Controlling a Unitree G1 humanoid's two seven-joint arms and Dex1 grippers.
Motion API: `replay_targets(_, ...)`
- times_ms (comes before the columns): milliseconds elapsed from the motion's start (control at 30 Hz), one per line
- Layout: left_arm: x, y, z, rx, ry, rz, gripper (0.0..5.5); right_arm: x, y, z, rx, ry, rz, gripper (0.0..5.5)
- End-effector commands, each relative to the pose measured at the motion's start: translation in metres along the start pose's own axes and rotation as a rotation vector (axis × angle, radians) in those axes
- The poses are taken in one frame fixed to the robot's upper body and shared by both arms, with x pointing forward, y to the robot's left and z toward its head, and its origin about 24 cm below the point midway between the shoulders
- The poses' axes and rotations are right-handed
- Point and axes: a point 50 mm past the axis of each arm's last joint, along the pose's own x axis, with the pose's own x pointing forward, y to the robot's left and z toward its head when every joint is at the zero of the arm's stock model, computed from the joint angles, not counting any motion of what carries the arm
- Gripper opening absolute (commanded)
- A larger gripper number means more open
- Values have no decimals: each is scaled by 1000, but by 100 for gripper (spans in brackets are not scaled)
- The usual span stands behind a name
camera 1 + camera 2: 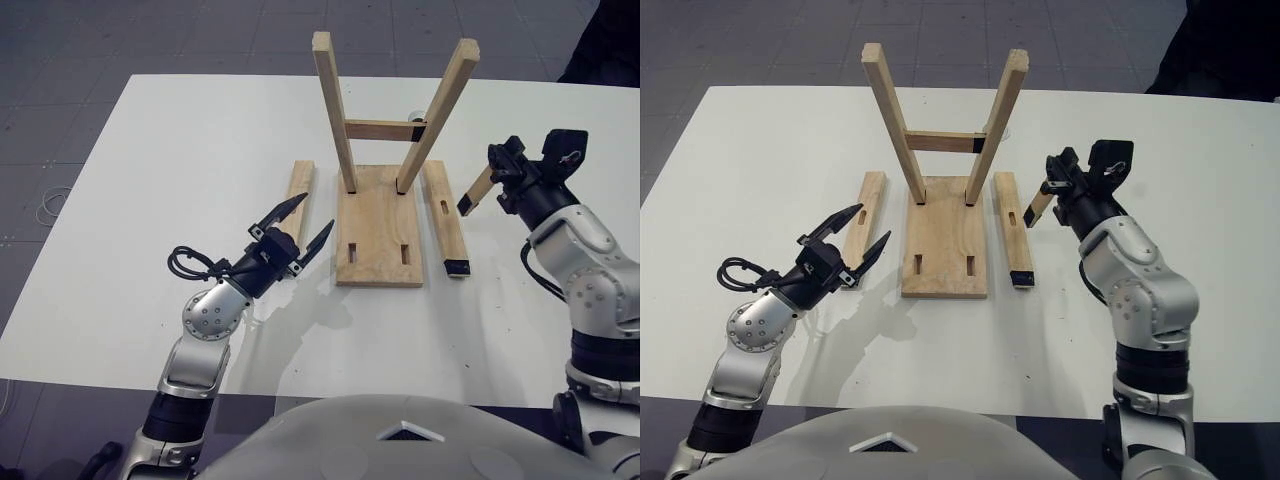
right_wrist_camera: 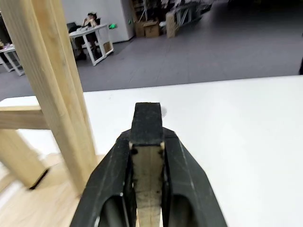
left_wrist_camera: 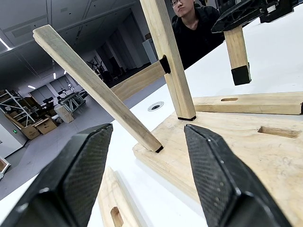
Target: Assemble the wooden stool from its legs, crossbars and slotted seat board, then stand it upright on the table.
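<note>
Looking down from the head camera, the seat board [image 1: 380, 250] lies flat on the white table [image 1: 170, 150]. Two upright legs [image 1: 335, 110] are plugged into its far slots and tied by a fitted crossbar [image 1: 385, 130], and the two near slots are open. The left loose leg [image 1: 300, 185] lies just beside the board on one side, the right loose leg [image 1: 446, 220] on the other. The left claw [image 1: 318, 209] hovers spread wide near the left loose leg's near end, holding nothing. The right claw [image 1: 505, 172] is clamped on a short crossbar [image 1: 477, 190], held clear of the table beside the right loose leg. The other eye agrees. From the left wrist, the wide textured fingers [image 3: 75, 184] frame the board's edge and the standing legs. From the right wrist, the fingers pinch the black-capped bar end-on. These parts look light, stiff and dry — easy to pinch across the flat faces near mid-length — though the half-built frame would likely tip if knocked. No label or writing can be read on the wood.
</note>
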Motion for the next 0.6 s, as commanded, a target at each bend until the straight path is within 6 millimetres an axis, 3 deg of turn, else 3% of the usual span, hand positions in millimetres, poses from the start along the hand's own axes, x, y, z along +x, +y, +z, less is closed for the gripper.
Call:
replay_targets(33, 3, -1, 1, 2, -2, 2, 284, 5, 14, 8, -65, -102, -25, 42)
replay_targets(600, 2, -4, 1, -2, 1, 10, 284, 7, 27, -13, 2, -56, -50, 42)
